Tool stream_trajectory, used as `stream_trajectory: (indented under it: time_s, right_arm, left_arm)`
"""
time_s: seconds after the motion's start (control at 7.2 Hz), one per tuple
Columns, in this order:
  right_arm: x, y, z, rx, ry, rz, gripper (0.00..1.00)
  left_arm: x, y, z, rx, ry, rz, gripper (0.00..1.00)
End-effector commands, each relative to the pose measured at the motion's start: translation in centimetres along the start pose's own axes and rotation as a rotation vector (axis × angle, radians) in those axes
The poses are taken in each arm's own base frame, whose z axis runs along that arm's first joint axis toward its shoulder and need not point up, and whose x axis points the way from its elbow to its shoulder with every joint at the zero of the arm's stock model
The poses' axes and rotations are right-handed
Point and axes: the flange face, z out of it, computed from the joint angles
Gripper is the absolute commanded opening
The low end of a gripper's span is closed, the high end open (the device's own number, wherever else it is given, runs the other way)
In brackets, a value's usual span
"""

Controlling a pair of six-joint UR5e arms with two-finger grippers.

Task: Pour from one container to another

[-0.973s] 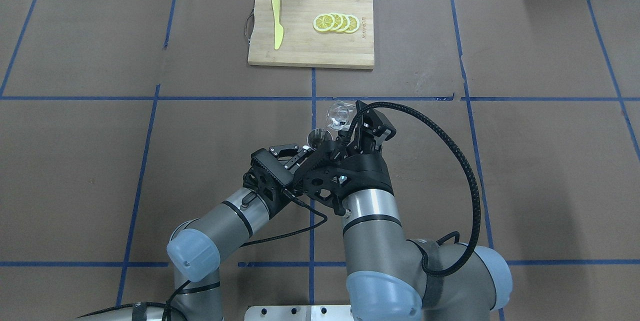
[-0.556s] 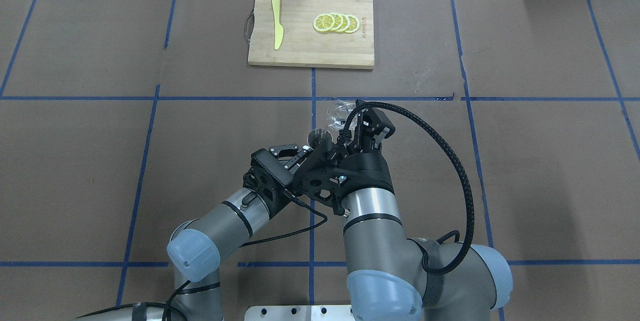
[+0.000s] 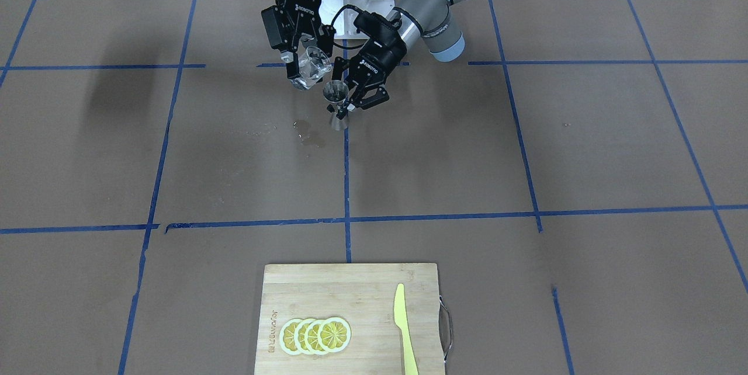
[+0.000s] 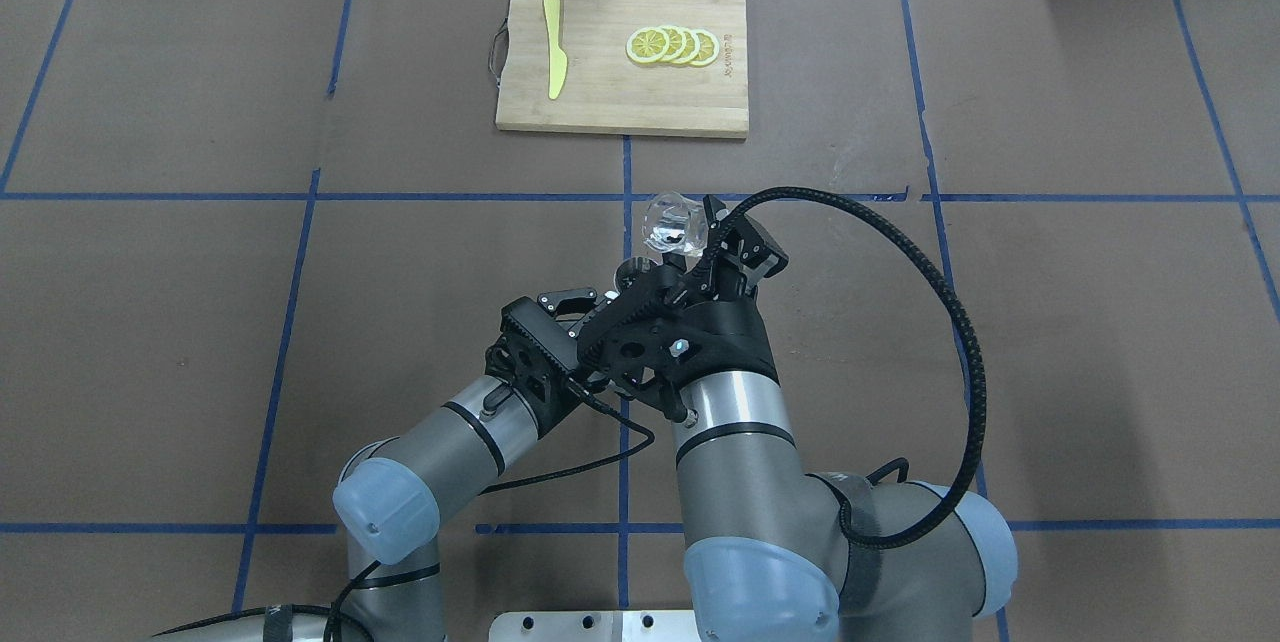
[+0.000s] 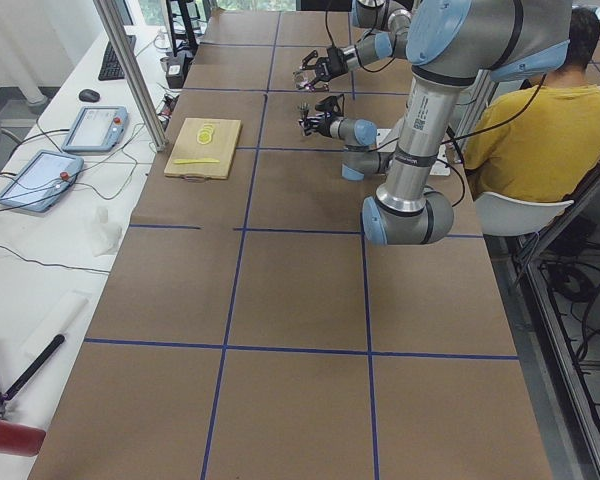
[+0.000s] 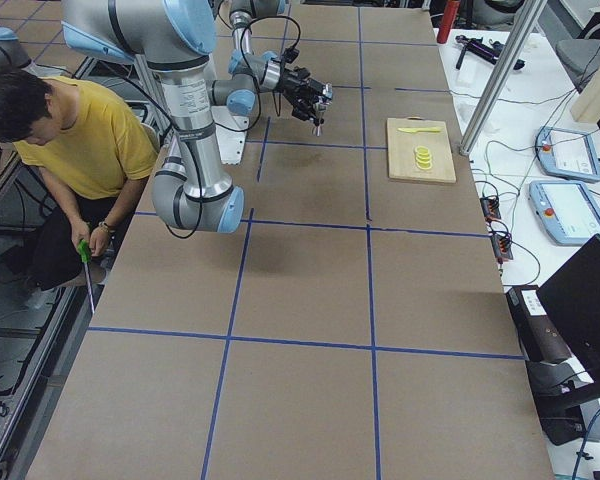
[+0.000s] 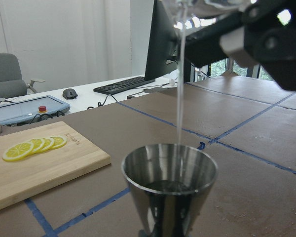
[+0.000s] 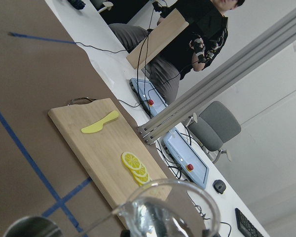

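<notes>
And the pour was on! The right gripper (image 3: 302,61) was clamped on the glass cup (image 3: 313,69), which was tipped lip-down just above and beside the jigger (image 3: 337,107). The left gripper (image 3: 349,105) pinched the jigger at its narrow waist, upright, over the table (image 3: 467,159) close to the robot's base. A thin stream (image 7: 179,94) fell from the lip and entered the upper cone close to its far rim, with liquid pooling low inside. Doing this well called for a gentle tilt for a thin thread, the lip over the cone's centre, and the jigger level and motionless. A wet-looking patch (image 3: 308,134) on the paper beside it suggested how little margin that small mouth gave.
</notes>
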Motion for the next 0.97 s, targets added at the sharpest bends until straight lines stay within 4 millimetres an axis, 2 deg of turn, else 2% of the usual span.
stream_trajectory:
  time_s: [0.0,0.28,0.42,0.56,0.83]
  right_arm:
    - [0.7,-1.3,-0.5,0.041,-0.067,0.262,0.00]
    - [1.4,-1.8,-0.6,0.053,-0.085,0.336,0.00]
    - [1.6,-1.4,-0.3,0.045,-0.085,0.382,0.00]
    - [1.9,0.0,0.3,0.030,-0.073,0.449,0.00]
    - [4.1,2.4,0.2,0.015,-0.059,0.567,0.00]
  left_arm:
    - [0.1,0.0,0.0,0.000,0.002,-0.004,0.00]
    - [0.2,-0.2,-0.1,0.003,0.004,-0.008,0.00]
    - [0.0,-0.3,-0.1,0.006,0.002,-0.007,0.00]
    - [0.0,-0.2,-0.1,0.006,0.002,-0.007,0.00]
    - [0.0,-1.1,-0.4,0.026,-0.003,-0.014,0.00]
